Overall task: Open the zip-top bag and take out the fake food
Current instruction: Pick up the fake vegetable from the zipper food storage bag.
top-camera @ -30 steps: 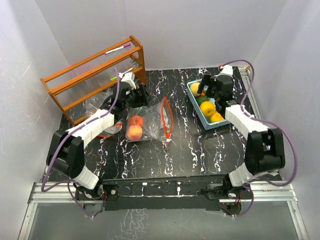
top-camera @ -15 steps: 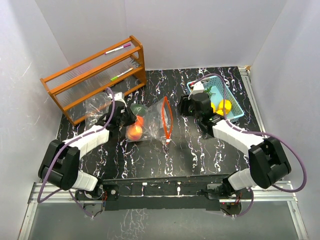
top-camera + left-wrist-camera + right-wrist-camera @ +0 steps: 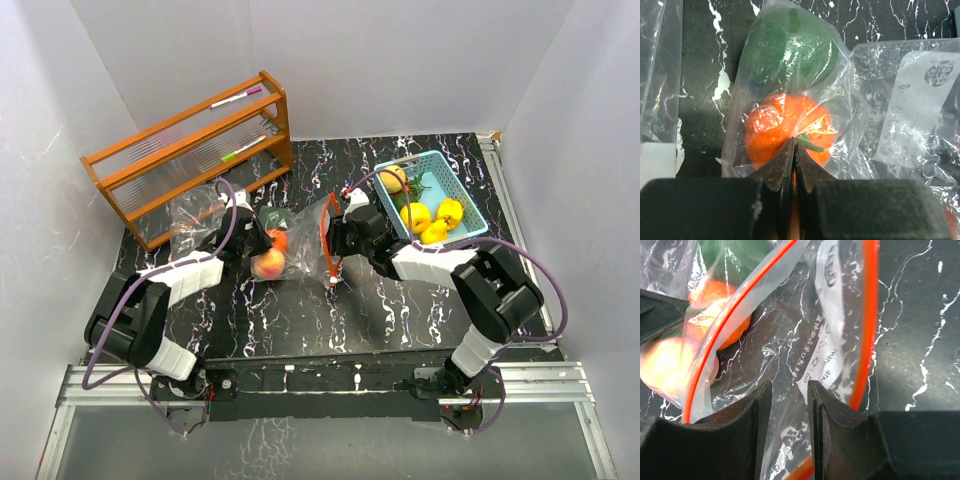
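Observation:
The clear zip-top bag [image 3: 305,245] lies mid-table, its orange zipper mouth [image 3: 331,235] gaping to the right. Fake food sits in its left end: a green piece [image 3: 787,52], an orange one [image 3: 772,125] and a peach one [image 3: 268,264]. My left gripper [image 3: 252,238] is shut [image 3: 794,145], pinching the bag's film at the closed end, right against the orange piece. At the mouth, my right gripper [image 3: 334,240] has its jaws a narrow gap apart [image 3: 789,385], with bag film and the zipper strip [image 3: 867,315] lying between and beside them. The orange piece [image 3: 715,305] shows deeper inside.
A blue basket [image 3: 455,180] holding yellow fruits [image 3: 415,215] stands just right of the right gripper. An orange wooden rack [image 3: 190,150] with marker pens [image 3: 235,98] fills the back left. Another crumpled clear bag [image 3: 190,212] lies left of the left gripper.
The right arm swung from the basket to the bag's mouth and its jaws narrowed. The left gripper dropped to the bag's closed end and shut there.

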### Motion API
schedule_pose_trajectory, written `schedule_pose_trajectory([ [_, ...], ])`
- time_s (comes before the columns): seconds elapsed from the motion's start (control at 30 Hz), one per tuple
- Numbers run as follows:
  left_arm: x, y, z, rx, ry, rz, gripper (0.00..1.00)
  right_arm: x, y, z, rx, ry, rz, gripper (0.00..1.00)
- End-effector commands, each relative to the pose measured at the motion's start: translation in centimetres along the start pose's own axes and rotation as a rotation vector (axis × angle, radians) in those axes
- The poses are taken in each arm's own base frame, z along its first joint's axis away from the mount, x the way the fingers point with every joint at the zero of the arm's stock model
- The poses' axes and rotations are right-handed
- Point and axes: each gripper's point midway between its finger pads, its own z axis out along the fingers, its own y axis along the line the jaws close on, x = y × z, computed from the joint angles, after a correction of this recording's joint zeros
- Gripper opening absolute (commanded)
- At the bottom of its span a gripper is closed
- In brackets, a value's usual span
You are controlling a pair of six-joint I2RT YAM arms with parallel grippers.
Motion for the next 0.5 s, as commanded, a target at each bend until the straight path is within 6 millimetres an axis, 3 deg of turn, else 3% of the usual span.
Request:
schedule_pose_trajectory([
  [0.0, 1.9, 2.0, 1.0, -0.064, 0.048, 0.026, 0.00, -1.6, 1.9, 1.5, -0.099, -0.074, 0.042, 0.37],
  [0.23, 3.4, 1.6, 2.0, -0.017, 0.078, 0.009, 0.00, -0.4, 4.1, 3.9, -0.242, -0.034, 0.070, 0.38],
  [0.37, 5.0, 1.8, 2.8, -0.009, 0.132, 0.006, 0.00, -0.6, 4.6, 4.6, -0.270, -0.039, 0.065, 0.44],
  [0.47, 5.4, 0.6, 2.9, 0.058, 0.137, -0.014, 0.00, -0.9, 4.5, 4.9, -0.268, -0.054, 0.052, 0.50],
])
